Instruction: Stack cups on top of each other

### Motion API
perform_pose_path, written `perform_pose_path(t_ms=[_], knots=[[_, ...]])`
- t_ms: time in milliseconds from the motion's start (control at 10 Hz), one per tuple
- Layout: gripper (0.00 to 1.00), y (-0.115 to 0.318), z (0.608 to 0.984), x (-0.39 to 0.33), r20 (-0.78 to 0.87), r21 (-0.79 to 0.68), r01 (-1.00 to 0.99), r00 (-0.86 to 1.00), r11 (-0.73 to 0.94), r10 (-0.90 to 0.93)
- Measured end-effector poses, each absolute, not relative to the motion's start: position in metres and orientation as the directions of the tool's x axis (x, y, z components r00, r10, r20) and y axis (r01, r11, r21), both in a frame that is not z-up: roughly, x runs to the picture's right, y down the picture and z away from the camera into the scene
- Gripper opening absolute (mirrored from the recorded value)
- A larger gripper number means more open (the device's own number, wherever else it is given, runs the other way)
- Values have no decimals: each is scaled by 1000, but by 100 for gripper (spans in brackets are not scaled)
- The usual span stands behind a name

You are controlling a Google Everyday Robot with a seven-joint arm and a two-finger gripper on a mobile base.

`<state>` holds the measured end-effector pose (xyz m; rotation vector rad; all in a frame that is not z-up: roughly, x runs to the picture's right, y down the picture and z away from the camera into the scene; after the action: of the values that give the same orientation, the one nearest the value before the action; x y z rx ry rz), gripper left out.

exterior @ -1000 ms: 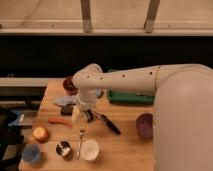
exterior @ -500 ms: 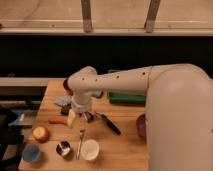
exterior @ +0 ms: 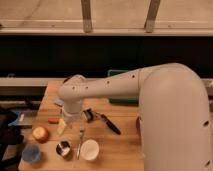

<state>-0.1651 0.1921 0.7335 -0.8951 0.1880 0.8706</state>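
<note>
Three cups stand in a row near the table's front left edge: a light blue cup (exterior: 31,153), a shiny metal cup (exterior: 63,148) with a dark inside, and a white cup (exterior: 89,149). They stand apart, and none is inside another. My gripper (exterior: 64,125) hangs from the white arm (exterior: 115,87) above the table. It is just behind and above the metal cup and touches no cup.
An orange-red round fruit (exterior: 40,133) lies left of the gripper, with a small red piece (exterior: 53,120) behind it. A metal utensil (exterior: 80,142) lies between the metal and white cups. A black-handled tool (exterior: 109,123) lies to the right. A green tray (exterior: 118,100) sits behind the arm.
The arm has swung left and nearer to the camera. The gripper has moved left and forward, closer to the metal cup. The cups have not moved.
</note>
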Motion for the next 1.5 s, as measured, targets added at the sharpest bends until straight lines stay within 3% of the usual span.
perform_pose_path(t_ms=[500,1100,1300,1500], knots=[[80,239,743,-174,-512,-641,-722,655,260,556],[80,259,740,-161,-549,-625,-752,614,208,567],[68,264,744,-158,-561,-614,-764,599,198,571],[45,266,746,-159,-564,-604,-771,592,200,576]])
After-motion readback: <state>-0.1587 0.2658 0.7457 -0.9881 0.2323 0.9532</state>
